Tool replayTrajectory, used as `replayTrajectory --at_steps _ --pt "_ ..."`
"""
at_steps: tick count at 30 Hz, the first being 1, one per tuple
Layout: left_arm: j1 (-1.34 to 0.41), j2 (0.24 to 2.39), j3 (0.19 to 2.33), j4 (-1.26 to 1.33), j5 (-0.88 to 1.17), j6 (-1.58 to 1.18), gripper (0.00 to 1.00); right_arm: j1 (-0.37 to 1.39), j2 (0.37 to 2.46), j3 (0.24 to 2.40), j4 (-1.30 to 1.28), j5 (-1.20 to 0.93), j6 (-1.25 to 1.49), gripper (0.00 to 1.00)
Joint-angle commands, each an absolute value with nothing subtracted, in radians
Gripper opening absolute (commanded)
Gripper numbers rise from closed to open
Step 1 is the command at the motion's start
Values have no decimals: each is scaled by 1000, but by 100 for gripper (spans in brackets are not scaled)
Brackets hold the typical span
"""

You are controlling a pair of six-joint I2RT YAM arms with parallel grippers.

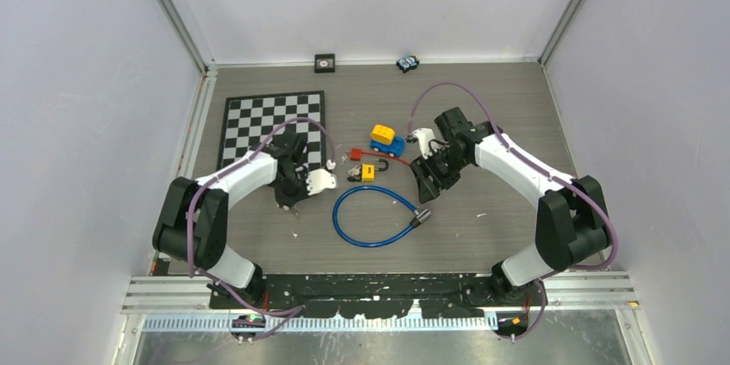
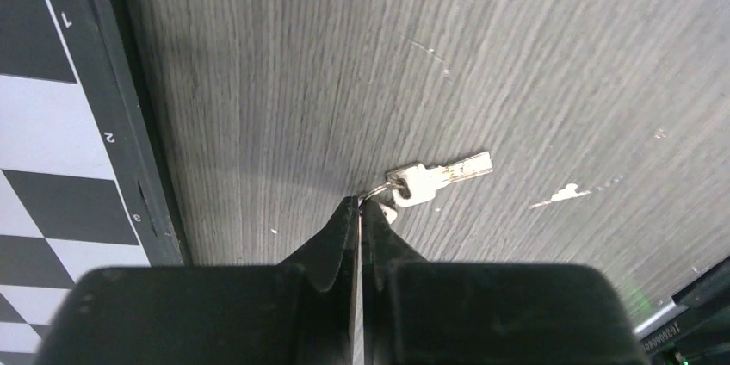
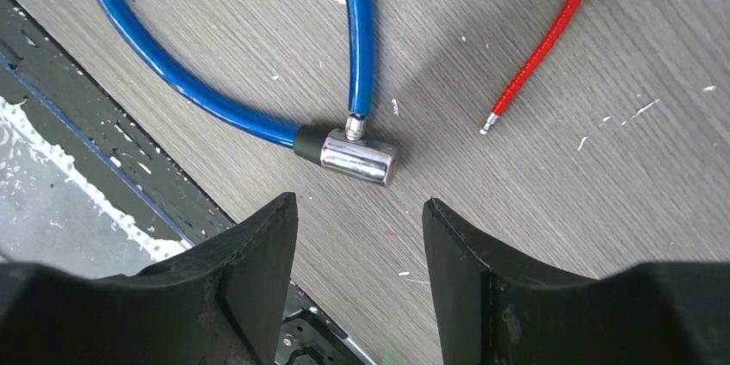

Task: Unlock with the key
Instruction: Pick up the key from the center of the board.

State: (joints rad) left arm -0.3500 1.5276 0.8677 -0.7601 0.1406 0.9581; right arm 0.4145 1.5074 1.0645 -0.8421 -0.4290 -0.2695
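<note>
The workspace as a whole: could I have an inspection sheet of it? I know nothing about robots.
Surface: grey wood-grain table, flecked with white scuffs.
Job's things: small silver keys lying on the table; blue cable lock, looped, both ends in its chrome cylinder; yellow padlock; which lock is meant, cannot tell.
Clutter: black-and-white checkerboard, yellow-and-blue toy car, red cord, small black square, small blue toy.
Grippers: left gripper shut, tips pinching the keys' ring; right gripper open, holding nothing, near the cylinder.
Cables: purple cables looping along both arms.
Surroundings: plain white walls, metal rail at the near edge.
</note>
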Motion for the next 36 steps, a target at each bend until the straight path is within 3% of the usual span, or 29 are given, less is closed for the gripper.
replayTrajectory --at_steps 1,9,18,27,36 --pt "-344 1482 937 -834 249 909 0 410 1479 1153 -859 -492 -304 60" --pt "-343 1281 1018 -883 686 644 0 435 1415 1207 -642 -814 -227 62" --pt "-346 1210 1047 -618 1082 209 0 581 1402 1153 -326 -892 -85 76" --pt "-409 1202 1023 -320 1173 -107 0 651 1456 1180 -328 -972 -99 72" --pt "-426 1199 999 -259 1204 -152 0 673 1464 1198 -369 -990 -153 61"
